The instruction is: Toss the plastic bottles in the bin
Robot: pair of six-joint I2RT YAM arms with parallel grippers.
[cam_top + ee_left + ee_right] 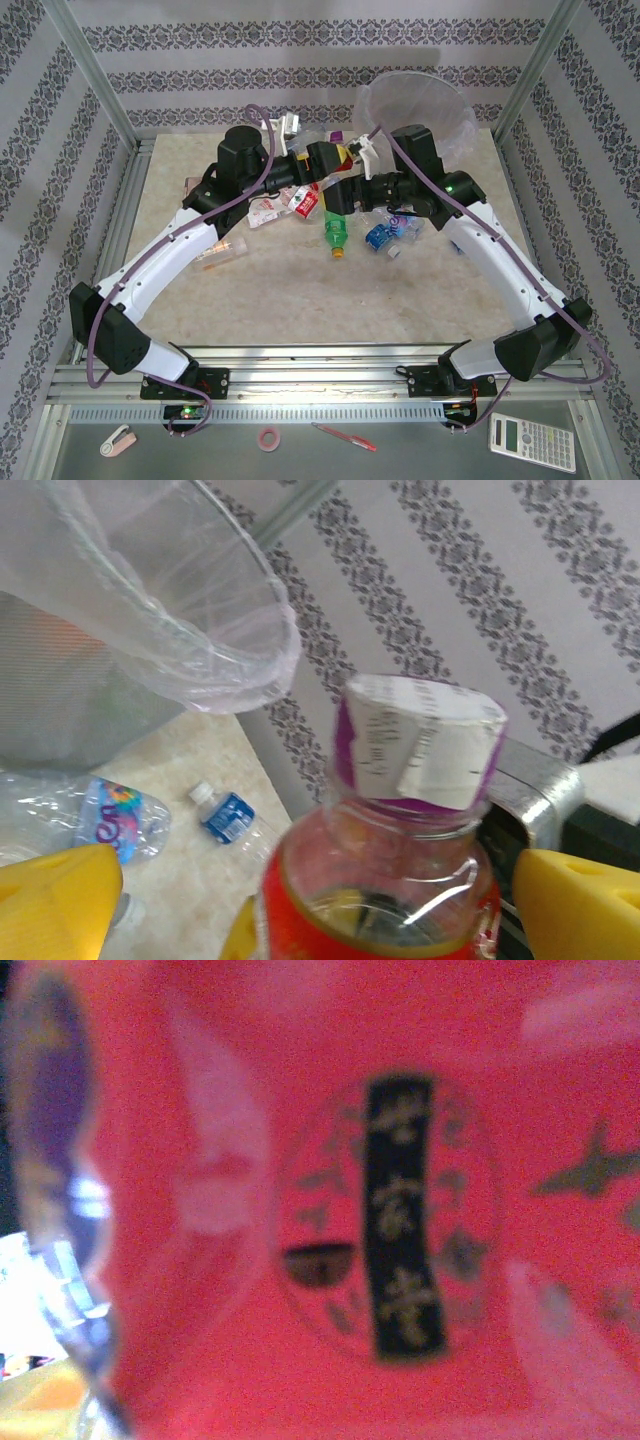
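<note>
A clear bottle with a red label (346,165) (380,890) and a white-and-purple cap band hangs above the table's middle, where both grippers meet. My left gripper (338,172) (320,905) is open; its yellow fingers (55,900) stand wide on either side of the bottle without touching it. My right gripper (353,188) comes in from the right and is shut on this bottle, whose red label (400,1210) lies right against the right wrist camera. The bin (415,105) (200,630), lined with a clear bag, stands at the back right. Several more bottles lie under the arms, among them a green-labelled (335,235) and a blue-labelled one (380,237) (228,815).
A clear bottle (225,250) lies left of the pile. A small white boxy object (290,122) sits on my left wrist. Frame posts and patterned walls close in the table. A calculator (530,440), a red pen (345,437) and a tape roll (268,438) lie on the near shelf.
</note>
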